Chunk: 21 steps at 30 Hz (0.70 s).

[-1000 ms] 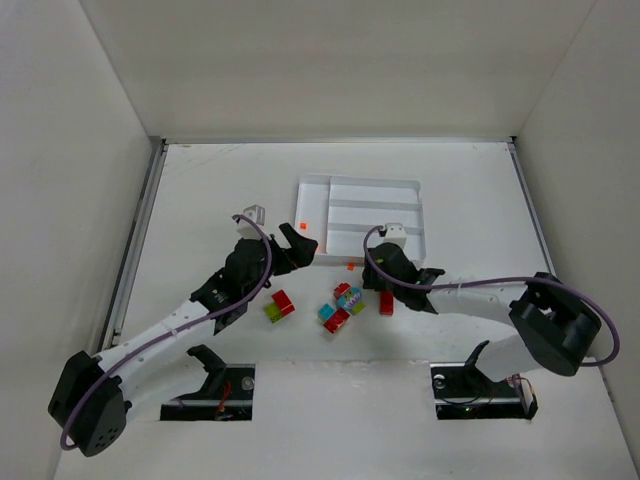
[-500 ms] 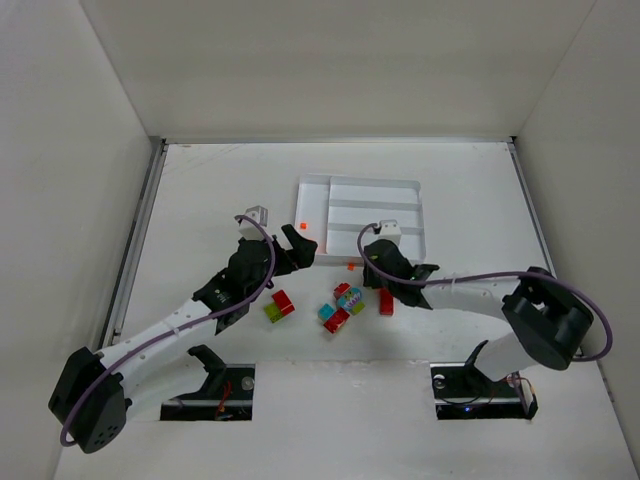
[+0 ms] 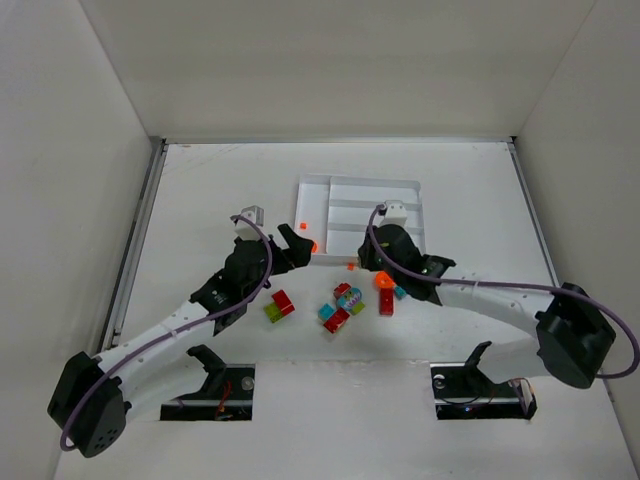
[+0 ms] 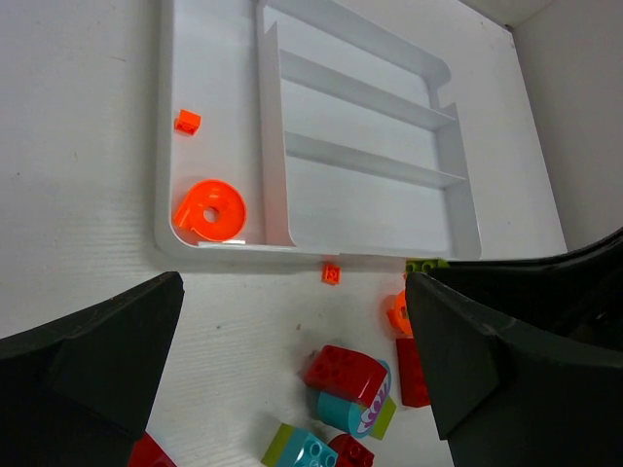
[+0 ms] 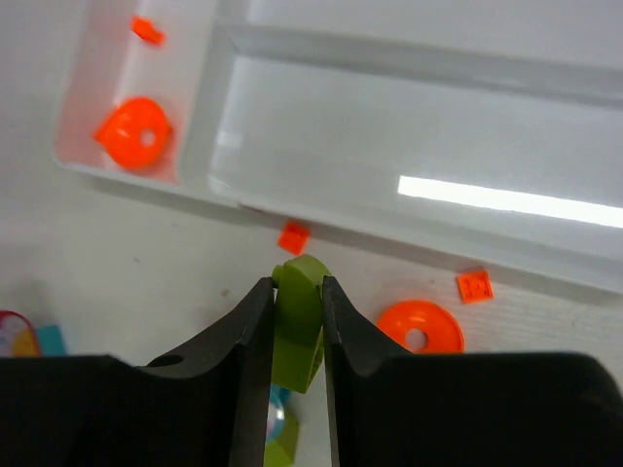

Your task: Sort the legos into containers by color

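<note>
Two grippers are mine, and they stand in opposite states. My left gripper [image 4: 292,326] hangs over the table [image 3: 200,190], just near of the near-left corner of the white tray [image 4: 164,195]. Its fingers are spread wide with nothing between them. Beyond its tips, the tray's narrow left section holds an orange round piece [image 4: 209,209] at the near end and a tiny orange brick [image 4: 187,121] farther back. Three long slots run to the right of that section.

Near of the tray the loose legos lie on the table. Leftmost is a red brick [image 3: 284,300] touching a lime brick [image 3: 272,313]. In the middle is a cluster [image 3: 342,305] of red, teal and lime pieces packed together. Right of it lies another red block [image 3: 386,304]. A small orange square [image 5: 292,234] lies just near of the tray's near wall.

My right gripper [image 5: 298,284] is closed on a lime green brick [image 5: 300,331], which is pinched on both sides and pokes out past my fingertips. I hold it over the table just near of the tray, level with about the middle of its near wall. The small orange square lies just beyond it, and an orange ring [image 5: 419,326] lies flat to its right. A second orange square [image 5: 475,285] lies between the ring and the tray wall.

The table is plain matte white, and white walls [image 3: 330,70] enclose it on the left, far and right.
</note>
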Tool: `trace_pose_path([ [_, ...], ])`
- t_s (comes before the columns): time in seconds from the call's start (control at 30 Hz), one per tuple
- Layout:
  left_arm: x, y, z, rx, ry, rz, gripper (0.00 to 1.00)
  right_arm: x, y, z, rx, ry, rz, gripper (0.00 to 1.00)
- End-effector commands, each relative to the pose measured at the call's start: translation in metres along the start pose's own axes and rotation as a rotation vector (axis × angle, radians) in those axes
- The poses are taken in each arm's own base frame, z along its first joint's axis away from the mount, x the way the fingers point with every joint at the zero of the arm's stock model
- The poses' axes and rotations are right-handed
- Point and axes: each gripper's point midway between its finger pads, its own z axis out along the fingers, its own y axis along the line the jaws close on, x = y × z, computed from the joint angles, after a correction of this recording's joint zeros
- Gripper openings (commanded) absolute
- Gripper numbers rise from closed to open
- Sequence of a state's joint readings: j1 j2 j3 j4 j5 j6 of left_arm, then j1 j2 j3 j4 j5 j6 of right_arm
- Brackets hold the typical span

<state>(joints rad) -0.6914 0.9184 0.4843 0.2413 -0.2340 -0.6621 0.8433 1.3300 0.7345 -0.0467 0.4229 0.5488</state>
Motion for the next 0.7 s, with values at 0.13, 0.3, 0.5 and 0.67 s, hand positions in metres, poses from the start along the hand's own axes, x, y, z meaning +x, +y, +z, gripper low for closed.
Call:
trace_pose_path([
  [0.13,0.006,-0.012,-0.002,0.043,0.003,0.066,1.0,-0.061,0.028,0.039,-0.069,-0.116,0.067,0.2],
  [0.3,0.018,-0.013,-0.006,0.042,0.013,0.141,1.0,-0.067,0.028,0.069,-0.049,-0.123,0.096,0.23],
  [0.5,0.027,-0.012,-0.008,0.041,0.017,0.182,1.0,-0.064,0.016,0.056,-0.025,-0.147,0.096,0.55],
  [0.67,0.042,-0.023,-0.006,0.07,0.056,0.25,1.0,-0.02,-0.027,0.026,0.042,-0.109,0.109,0.41],
])
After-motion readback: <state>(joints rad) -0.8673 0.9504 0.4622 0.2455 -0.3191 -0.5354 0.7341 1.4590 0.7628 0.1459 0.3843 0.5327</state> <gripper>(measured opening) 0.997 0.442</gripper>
